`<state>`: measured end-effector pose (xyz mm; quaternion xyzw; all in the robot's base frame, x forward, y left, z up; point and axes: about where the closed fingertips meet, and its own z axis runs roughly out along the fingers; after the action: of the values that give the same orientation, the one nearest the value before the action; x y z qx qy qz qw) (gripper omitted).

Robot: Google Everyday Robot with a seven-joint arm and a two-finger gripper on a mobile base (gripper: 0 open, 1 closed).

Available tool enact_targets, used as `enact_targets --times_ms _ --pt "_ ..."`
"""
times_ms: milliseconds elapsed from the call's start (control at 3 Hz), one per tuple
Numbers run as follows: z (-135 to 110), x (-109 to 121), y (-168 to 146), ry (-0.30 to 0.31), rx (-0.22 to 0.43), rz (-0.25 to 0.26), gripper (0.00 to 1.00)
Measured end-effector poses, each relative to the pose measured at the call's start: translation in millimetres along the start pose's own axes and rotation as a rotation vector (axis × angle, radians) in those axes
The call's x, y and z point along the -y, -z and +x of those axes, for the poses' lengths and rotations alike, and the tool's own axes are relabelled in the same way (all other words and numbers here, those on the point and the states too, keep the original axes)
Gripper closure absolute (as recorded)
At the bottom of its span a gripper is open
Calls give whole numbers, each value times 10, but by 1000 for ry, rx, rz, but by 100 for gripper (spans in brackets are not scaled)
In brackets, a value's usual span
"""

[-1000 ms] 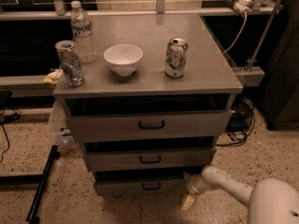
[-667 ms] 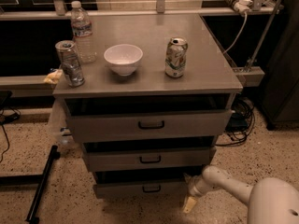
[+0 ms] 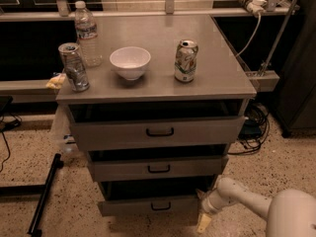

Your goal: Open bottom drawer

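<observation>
**A:** Where is the gripper [image 3: 204, 222]?

**B:** It is low at the foot of the cabinet, on the end of the white arm [image 3: 242, 201] that reaches in from the lower right corner. It points down toward the speckled floor [image 3: 281, 167], just beside the right end of the bottom drawer [image 3: 138, 206].

**A:** Is it spread or pressed together?

**B:** It is spread, and a pale yellowish tip shows. I cannot tell whether it touches the drawer front.

**A:** And the bottom drawer itself?

**B:** It is the lowest of three grey fronts, nearest the floor. A small black bar handle [image 3: 161, 206] sits at its middle, apart from the gripper and to its left. A dark gap shows above the front.

**A:** What sits above it?

**B:** The middle drawer [image 3: 197, 168] comes next, then the top drawer [image 3: 207, 131]. Each has its own black handle and a dark gap over it. On the grey tabletop [image 3: 222, 73] a white bowl [image 3: 130, 62] stands near the middle. A green and white can [image 3: 186, 60] stands upright to its right. A silver can [image 3: 74, 67] is at the front left corner, with a clear water bottle [image 3: 87, 33] just behind it.

**A:** And around the cabinet?

**B:** A black pole [image 3: 44, 194] lies on the floor to the left. Dark cables [image 3: 254, 127] are bundled on the right.
</observation>
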<state>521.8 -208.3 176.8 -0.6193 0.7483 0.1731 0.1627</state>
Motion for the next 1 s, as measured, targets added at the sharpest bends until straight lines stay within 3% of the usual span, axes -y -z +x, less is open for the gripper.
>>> enact_targets --times_ms 667,1000 --pt "92 -284 82 -41 -9 -51 0" --pt "192 -548 162 -83 -23 -86 0"
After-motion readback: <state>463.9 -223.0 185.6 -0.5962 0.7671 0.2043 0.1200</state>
